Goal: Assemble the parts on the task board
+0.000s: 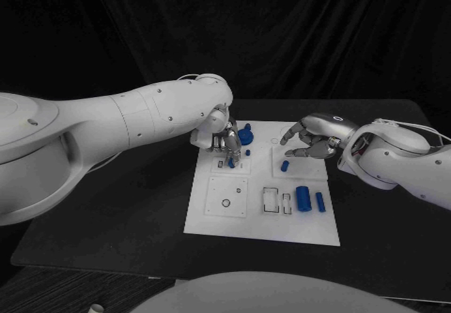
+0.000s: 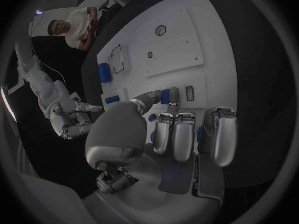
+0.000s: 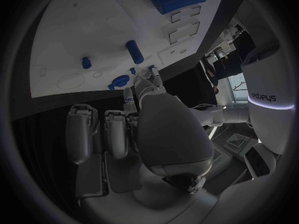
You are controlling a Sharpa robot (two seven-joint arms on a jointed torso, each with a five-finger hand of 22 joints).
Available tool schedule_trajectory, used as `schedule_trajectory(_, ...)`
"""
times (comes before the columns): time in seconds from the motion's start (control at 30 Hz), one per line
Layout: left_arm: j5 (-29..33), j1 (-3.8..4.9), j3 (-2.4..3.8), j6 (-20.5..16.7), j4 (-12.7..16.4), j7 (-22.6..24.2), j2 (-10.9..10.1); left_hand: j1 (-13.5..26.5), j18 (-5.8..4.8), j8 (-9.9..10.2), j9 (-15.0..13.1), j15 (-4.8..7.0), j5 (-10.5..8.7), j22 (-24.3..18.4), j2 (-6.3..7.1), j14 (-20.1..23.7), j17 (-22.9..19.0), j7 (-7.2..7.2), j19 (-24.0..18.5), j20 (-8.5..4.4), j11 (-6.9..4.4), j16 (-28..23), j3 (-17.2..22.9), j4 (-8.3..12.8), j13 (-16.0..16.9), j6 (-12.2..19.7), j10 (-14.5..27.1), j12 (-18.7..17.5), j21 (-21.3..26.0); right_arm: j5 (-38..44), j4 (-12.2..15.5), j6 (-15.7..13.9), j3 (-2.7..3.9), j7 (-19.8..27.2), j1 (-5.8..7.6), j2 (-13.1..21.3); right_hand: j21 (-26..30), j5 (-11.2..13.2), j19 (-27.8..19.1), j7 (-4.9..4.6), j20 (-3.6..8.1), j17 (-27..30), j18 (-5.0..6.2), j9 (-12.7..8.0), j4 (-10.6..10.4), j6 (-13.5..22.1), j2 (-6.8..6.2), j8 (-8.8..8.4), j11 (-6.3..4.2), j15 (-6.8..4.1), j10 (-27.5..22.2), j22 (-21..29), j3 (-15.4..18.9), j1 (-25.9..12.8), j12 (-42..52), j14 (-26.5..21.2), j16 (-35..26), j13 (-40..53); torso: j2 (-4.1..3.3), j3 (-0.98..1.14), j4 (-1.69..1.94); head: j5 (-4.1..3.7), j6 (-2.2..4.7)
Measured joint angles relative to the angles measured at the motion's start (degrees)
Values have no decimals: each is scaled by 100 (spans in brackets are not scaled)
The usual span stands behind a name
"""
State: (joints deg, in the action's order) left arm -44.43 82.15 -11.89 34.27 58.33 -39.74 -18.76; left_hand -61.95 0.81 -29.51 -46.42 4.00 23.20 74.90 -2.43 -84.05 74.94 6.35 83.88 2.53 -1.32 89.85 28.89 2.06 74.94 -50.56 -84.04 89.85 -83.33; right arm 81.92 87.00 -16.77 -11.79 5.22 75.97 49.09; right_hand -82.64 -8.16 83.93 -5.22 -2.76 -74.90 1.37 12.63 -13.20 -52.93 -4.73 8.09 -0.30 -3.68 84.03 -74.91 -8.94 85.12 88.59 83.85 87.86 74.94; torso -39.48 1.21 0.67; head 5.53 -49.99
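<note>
I'm working my left hand (image 1: 220, 138), pinching a small blue part (image 1: 231, 162) over the task board (image 1: 212, 225), right hand (image 1: 310, 140) hovering open-fingered, several parts still lying loose.

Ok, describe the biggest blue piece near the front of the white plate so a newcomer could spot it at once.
Start at the white plate in the middle of the black table, and go to its near right part, closest to the robot. There two blue pieces lie side by side next to rectangular cutouts. Take the thick blue cylinder: it is clearly fatter than the thin blue rod on its right.
</note>
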Motion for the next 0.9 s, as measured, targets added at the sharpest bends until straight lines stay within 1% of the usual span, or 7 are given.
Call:
schedule_trajectory(0.2,0,-1,-1,-4,2,-4,0,-2,0,1,-7,0,86,0,1,0,0,0,0,0,0,0,0,0,0,0,0,0,0,0,0,5,0,-1,-4,10,0,0,0,0,0,0,0,-5,0,0,0,0,0,0,0,0,0,0,0,0,0,0,-3,1,5,-2,1)
schedule_trajectory(0.27,2,-1,-1,-9,5,-4,-1,-25,0,1,-7,0,110,0,24,0,0,0,0,0,0,0,0,0,0,0,0,0,0,0,0,8,0,-2,-5,11,0,0,0,0,0,0,0,-5,0,0,0,0,0,0,0,0,0,0,0,0,0,0,-3,1,7,-8,0)
schedule_trajectory(0.4,3,-2,-1,-21,9,-6,-1,-26,0,1,-7,0,152,0,23,0,-1,0,21,-20,0,0,-1,0,0,0,0,0,0,0,-1,13,0,-3,-14,13,19,0,0,0,0,0,0,-5,0,0,0,0,0,0,0,0,0,0,-19,0,0,0,-3,1,7,-16,1)
schedule_trajectory(0.73,2,-3,-3,-32,18,-10,-7,-26,0,23,-56,0,153,0,23,0,-1,1,21,-20,0,0,-1,1,0,-1,0,0,0,0,-6,35,0,-9,-25,21,22,0,0,0,0,0,0,-4,0,0,0,0,0,0,0,0,0,0,-23,0,0,0,1,0,7,-15,0)
schedule_trajectory(0.9,2,-4,-4,-50,24,-14,-8,-48,0,24,-93,6,221,0,45,7,-1,2,21,-20,1,0,-1,1,0,-1,0,0,0,0,-9,49,0,-14,-39,20,21,0,0,0,0,0,0,-10,0,0,0,0,0,0,0,1,0,0,-51,0,-22,0,2,-1,5,-19,0)
